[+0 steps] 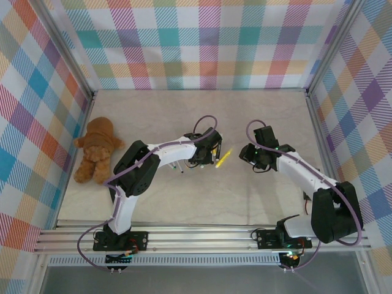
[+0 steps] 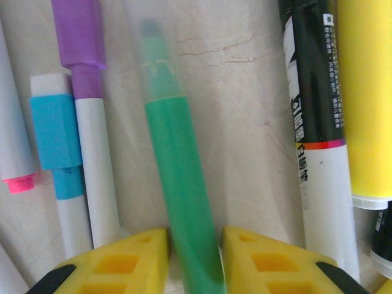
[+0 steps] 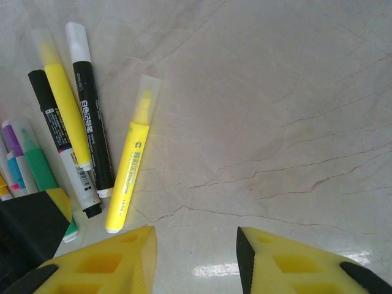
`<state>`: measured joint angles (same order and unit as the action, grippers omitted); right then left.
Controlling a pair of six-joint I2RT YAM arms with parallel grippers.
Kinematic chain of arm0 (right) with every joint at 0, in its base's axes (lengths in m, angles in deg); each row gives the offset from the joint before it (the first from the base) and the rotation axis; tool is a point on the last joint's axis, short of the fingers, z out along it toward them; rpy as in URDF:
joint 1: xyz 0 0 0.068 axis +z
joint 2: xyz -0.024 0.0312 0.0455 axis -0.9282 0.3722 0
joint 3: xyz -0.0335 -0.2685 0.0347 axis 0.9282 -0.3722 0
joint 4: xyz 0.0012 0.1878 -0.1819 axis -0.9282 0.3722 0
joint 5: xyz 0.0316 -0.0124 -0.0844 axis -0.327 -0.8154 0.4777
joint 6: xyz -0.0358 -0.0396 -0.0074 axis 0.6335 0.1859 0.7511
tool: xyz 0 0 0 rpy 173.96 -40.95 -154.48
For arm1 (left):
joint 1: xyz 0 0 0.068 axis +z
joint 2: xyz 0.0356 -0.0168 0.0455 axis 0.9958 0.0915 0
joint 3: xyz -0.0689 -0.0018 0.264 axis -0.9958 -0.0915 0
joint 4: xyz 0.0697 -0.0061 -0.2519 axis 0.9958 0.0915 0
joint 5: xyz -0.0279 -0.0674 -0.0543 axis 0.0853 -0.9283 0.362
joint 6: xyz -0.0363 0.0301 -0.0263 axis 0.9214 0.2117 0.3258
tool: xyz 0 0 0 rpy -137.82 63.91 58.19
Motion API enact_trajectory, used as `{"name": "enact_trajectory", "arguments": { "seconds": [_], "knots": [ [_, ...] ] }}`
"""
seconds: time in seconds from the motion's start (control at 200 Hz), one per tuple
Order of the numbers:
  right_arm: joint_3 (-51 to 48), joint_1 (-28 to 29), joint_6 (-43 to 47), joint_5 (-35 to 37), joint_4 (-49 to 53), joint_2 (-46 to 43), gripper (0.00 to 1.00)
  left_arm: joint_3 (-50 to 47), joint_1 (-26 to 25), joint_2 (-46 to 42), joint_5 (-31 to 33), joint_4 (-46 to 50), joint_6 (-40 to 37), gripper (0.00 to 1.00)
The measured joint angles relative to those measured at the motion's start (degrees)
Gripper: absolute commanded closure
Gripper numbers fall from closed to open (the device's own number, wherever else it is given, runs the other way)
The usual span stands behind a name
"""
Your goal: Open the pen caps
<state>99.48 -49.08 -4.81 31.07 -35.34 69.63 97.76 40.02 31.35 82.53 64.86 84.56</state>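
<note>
My left gripper [image 2: 195,245] is down among the pens, its yellow fingers [image 2: 122,257] part open on either side of a green pen [image 2: 177,184] that lies on the table. That pen's clear cap [image 2: 156,61] is on. Beside it lie a purple cap [image 2: 78,30], a blue cap [image 2: 55,131], a pink tip [image 2: 20,182], a black marker [image 2: 312,92] and a yellow pen [image 2: 366,92]. My right gripper [image 3: 196,245] is open over bare table. A yellow highlighter [image 3: 130,165] with a clear cap [image 3: 146,98] lies just to its left. From above, the left gripper [image 1: 205,156] and right gripper [image 1: 250,154] face each other across that highlighter [image 1: 223,158].
A brown teddy bear [image 1: 97,150] sits at the table's left edge. Two black markers [image 3: 92,122] and another yellow pen [image 3: 61,98] lie in a row left of the highlighter. Checked walls close off the table on three sides. The marble top [image 1: 202,110] behind the arms is bare.
</note>
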Motion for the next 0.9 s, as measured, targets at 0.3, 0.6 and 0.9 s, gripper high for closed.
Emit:
{"name": "enact_trajectory", "arguments": {
  "seconds": [0.3, 0.6, 0.9],
  "knots": [
    [0.4, 0.0, 0.0, -2.1, -0.6, 2.2, 0.58, -0.1, 0.4, 0.0, -1.2, 0.0, -0.6, 0.71],
    [2.7, 0.0, 0.0, -3.6, -1.0, 3.6, 0.58, 0.2, 0.7, -0.4, -2.0, 0.5, -1.5, 1.0],
    [4.8, 0.0, 0.0, -5.3, -1.4, 7.3, 0.59, 0.2, 0.8, -0.5, -2.0, 0.7, -1.7, 1.0]
  ]
}}
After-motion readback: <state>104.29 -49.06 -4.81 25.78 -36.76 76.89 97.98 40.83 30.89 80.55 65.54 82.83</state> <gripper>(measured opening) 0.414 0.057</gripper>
